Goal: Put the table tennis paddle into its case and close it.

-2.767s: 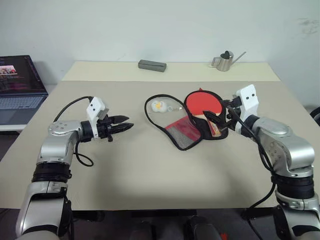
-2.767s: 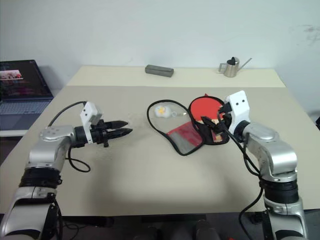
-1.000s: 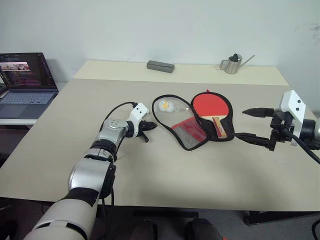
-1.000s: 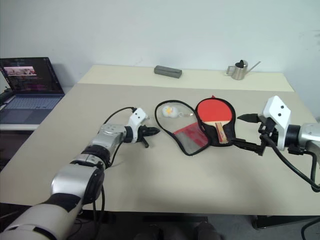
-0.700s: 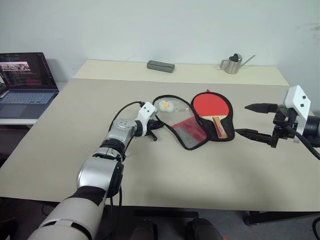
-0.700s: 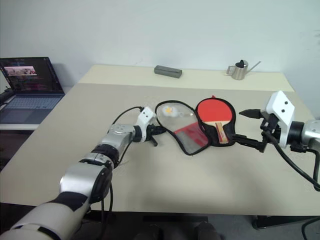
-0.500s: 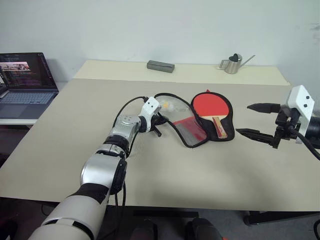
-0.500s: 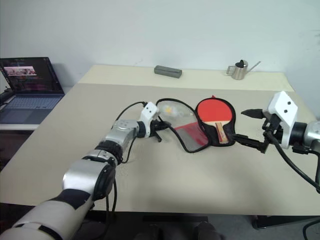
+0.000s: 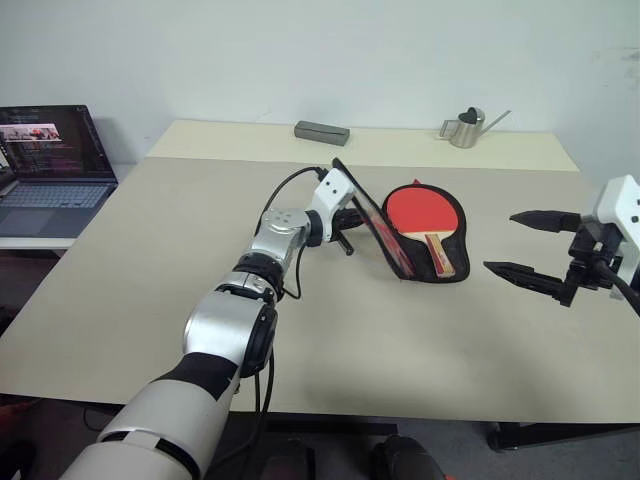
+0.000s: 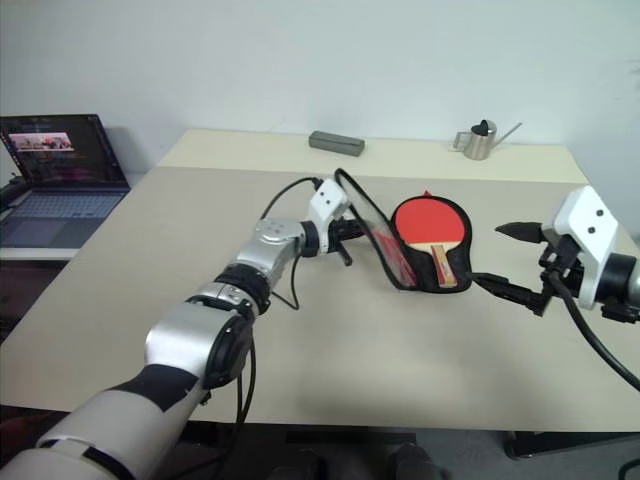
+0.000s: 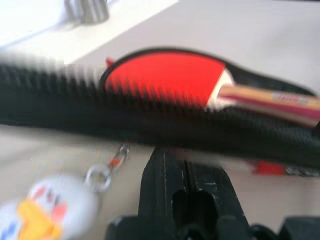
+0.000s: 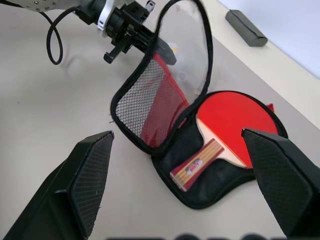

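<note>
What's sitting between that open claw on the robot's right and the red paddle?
Nothing but bare table. In the head views the right gripper hangs apart from the paddle, which lies in the case.

The case's (image 11: 150, 125) raised flap was blurred in the left wrist view. The charm (image 11: 45, 212) was blurred and cut off at the lower left corner.

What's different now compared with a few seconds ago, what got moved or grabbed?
The left gripper reached across to the case, put its closed fingers under the free flap, and has lifted it off the table so it stands up over the table tennis paddle. The right gripper let go of the paddle and drew back, open. The paddle stayed in the case's lower half; the grey block and small metal can did not move.
</note>
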Controlling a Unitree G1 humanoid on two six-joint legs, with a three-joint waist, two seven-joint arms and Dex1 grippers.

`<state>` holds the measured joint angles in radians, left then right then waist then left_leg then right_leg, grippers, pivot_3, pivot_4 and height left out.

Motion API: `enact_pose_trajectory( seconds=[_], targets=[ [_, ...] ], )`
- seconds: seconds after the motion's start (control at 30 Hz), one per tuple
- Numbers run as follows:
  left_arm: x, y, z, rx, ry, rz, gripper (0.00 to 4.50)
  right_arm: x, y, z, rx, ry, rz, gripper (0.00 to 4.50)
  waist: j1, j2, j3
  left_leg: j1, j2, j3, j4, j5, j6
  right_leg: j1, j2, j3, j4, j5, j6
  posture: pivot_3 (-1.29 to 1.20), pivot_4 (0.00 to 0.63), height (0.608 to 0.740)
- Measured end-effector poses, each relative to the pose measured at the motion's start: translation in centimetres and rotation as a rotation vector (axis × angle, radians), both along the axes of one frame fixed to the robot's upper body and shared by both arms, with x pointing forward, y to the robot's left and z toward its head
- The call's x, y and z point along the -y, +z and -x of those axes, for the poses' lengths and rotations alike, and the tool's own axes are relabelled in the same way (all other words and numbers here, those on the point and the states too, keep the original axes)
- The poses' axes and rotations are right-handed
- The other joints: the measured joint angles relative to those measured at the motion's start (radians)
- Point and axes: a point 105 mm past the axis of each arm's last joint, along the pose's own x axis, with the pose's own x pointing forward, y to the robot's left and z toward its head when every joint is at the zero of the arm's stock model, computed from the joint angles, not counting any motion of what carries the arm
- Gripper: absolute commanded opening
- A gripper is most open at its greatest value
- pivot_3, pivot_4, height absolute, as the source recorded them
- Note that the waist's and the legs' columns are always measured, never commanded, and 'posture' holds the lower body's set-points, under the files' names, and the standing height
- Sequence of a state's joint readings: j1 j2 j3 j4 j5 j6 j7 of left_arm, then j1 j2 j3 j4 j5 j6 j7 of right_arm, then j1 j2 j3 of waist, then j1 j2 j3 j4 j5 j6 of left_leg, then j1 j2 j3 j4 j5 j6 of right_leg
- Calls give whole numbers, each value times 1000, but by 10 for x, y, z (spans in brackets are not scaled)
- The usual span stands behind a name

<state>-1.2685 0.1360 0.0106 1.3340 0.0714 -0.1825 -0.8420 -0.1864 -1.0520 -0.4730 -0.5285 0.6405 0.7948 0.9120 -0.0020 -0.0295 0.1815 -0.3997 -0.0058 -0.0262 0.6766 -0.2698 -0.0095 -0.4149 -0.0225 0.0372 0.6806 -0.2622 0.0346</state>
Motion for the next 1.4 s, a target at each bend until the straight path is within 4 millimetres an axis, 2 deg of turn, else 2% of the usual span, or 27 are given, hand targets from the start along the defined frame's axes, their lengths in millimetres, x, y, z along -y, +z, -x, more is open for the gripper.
enact_pose_trajectory(
  seconds=[0.3, 0.47, 0.63, 0.83, 1.0, 1.1, 1.2, 1.4],
  targets=[
    [33, 4, 8, 4, -66, 9, 42, 10, 2, 16, 8, -88, 4, 4500, 1, 0, 0, 0, 0, 0, 0, 0, 0, 0, 1, 0, 0, 0, 0, 0, 150, 740],
    [68, 9, 19, 19, -120, 15, 42, 14, 1, 33, 0, -148, -3, 4500, 4, -1, 0, 0, -1, 0, 0, 0, 0, 1, 0, 1, -1, 0, 1, 0, 150, 740],
    [91, 16, 27, 37, -160, 18, 42, 15, 0, 43, -7, -181, 0, 4500, -1, -1, 1, 2, -1, 1, 0, 0, 0, 2, 1, 1, 0, 0, 2, 0, 150, 740],
    [100, 15, 35, 10, -205, 45, 42, 14, 3, 44, -3, -190, -15, 4500, -2, -1, 0, 2, -1, 1, 0, 0, 0, 2, 2, 1, -1, 0, 2, 0, 150, 740],
    [94, 24, 39, -5, -280, 112, 42, 10, -1, 31, -18, -169, -44, 4500, -4, -1, 0, 2, -1, 1, 0, 0, 0, 2, 2, 2, 0, 0, 2, 0, 150, 740],
    [82, 37, 40, 47, -337, 130, 42, 9, -2, 16, -20, -166, -67, 4500, -7, -1, 0, 3, -1, 2, 0, 0, 0, 2, 2, 2, -1, 0, 1, 0, 150, 740],
    [62, 45, 40, 102, -379, 142, 42, 8, -4, -2, -17, -158, -92, 4500, -10, 0, 0, 3, 0, 2, 0, 0, 0, 2, 2, 2, 0, 0, 1, 0, 150, 740],
    [8, 37, 34, 131, -332, 136, 42, 9, -9, -33, -27, -160, -118, 4500, -19, 0, 0, 3, 0, 1, 0, 0, 0, 2, 1, 2, 0, 0, 1, 0, 150, 740]
  ],
)
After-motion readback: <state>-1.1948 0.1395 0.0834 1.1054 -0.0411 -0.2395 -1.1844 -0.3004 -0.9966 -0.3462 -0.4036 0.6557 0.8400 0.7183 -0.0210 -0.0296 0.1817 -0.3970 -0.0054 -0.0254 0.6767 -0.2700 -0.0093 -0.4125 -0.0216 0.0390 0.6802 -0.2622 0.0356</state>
